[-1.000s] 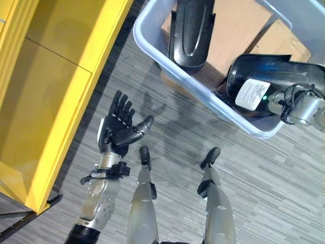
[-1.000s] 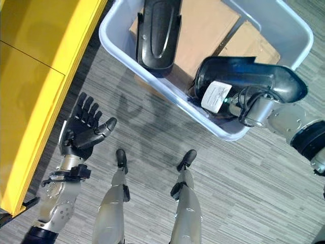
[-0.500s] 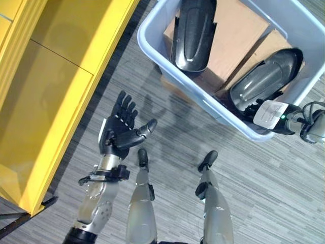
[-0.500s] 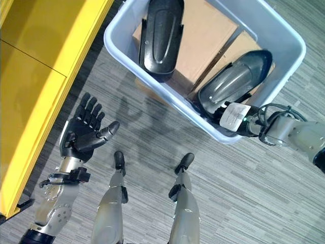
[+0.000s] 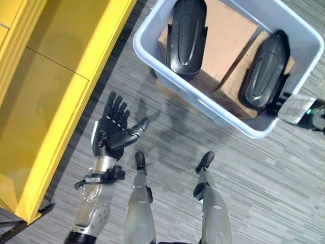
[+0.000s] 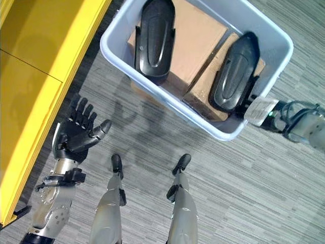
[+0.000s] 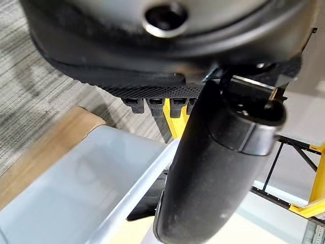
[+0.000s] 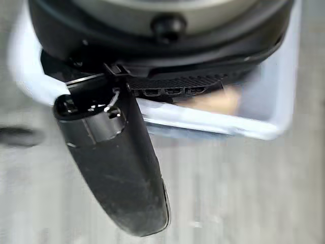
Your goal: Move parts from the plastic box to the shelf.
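Left hand [image 5: 112,136]: fingers [image 5: 116,108] spread straight, palm inward, holding nothing, poised over the floor [image 5: 264,178] between the yellow shelf [image 5: 51,96] and the plastic box [image 5: 203,104], apparently ready to receive. Right hand [image 8: 127,168]: at the box's near right corner, thumb extended and empty; its fingers cannot be judged. Two black parts [image 5: 186,35] [image 5: 266,68] lie on cardboard [image 5: 231,30] inside the box, none yet shelved.

Shelf [image 5: 45,96] stands left of box [image 5: 167,63]; two parts [image 5: 186,35] [image 5: 265,68] lie in box on cartons [image 5: 228,35]; left hand [image 5: 112,134] lies between shelf and box.
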